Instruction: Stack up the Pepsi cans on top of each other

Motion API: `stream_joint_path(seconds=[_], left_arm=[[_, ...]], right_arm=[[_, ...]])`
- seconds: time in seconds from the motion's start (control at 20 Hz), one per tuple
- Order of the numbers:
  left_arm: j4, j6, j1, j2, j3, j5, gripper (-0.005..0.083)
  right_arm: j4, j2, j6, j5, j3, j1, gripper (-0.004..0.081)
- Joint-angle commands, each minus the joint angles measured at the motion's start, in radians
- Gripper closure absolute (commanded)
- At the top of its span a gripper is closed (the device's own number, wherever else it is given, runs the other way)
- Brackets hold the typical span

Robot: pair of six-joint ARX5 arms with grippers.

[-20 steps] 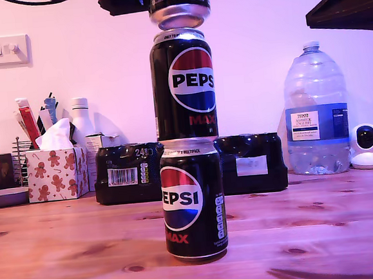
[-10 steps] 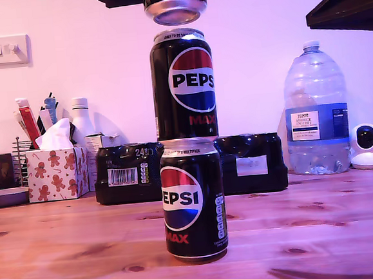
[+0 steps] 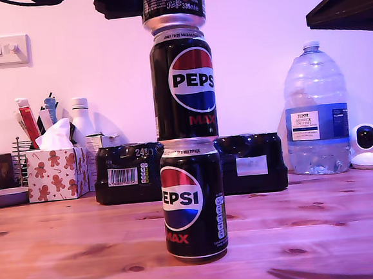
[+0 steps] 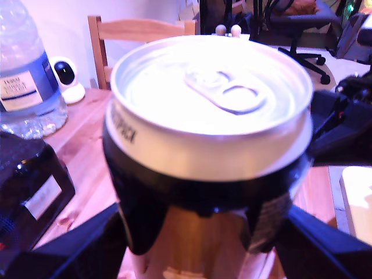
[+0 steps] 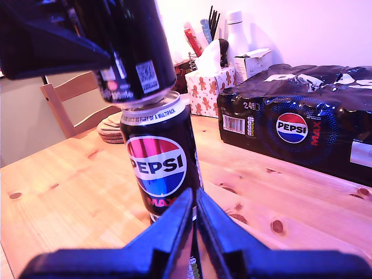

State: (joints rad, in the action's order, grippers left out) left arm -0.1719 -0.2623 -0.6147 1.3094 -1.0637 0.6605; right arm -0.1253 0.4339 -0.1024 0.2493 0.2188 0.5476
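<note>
Lowering the top can (image 3: 172, 8), pinched in my first gripper (image 4: 203, 244), onto the two-can stack (image 3: 188, 146) on the bench (image 3: 66, 252); releasing off-centre could topple everything. My second gripper (image 5: 195, 218) waits, fingers pressed together.

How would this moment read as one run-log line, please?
my first gripper: shut on top can | top can: touching middle can | my second gripper: shut

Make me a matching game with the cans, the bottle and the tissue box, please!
1. top can
2. bottom can
3. bottle
4. tissue box

a. standing on the table
b. held in my first gripper
c. at the exterior view's left
d. at the exterior view's right

Pairs: 1-b, 2-a, 3-d, 4-c
</note>
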Motion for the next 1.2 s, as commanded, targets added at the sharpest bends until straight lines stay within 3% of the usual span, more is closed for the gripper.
stream_joint_path(seconds=[0.0, 0.45, 1.15], left_arm=[[0.041, -0.008, -0.003, -0.036, -0.002, 0.009, 0.0309], [0.134, 0.000, -0.003, -0.036, 0.048, 0.013, 0.0309], [0.064, 0.000, -0.003, -0.034, 0.048, 0.012, 0.0309]], right_arm=[[-0.004, 0.000, 0.006, 0.002, -0.001, 0.003, 0.0783], [-0.004, 0.000, 0.005, 0.002, -0.001, 0.003, 0.0783], [-0.005, 0.000, 0.005, 0.008, 0.000, 0.003, 0.0783]])
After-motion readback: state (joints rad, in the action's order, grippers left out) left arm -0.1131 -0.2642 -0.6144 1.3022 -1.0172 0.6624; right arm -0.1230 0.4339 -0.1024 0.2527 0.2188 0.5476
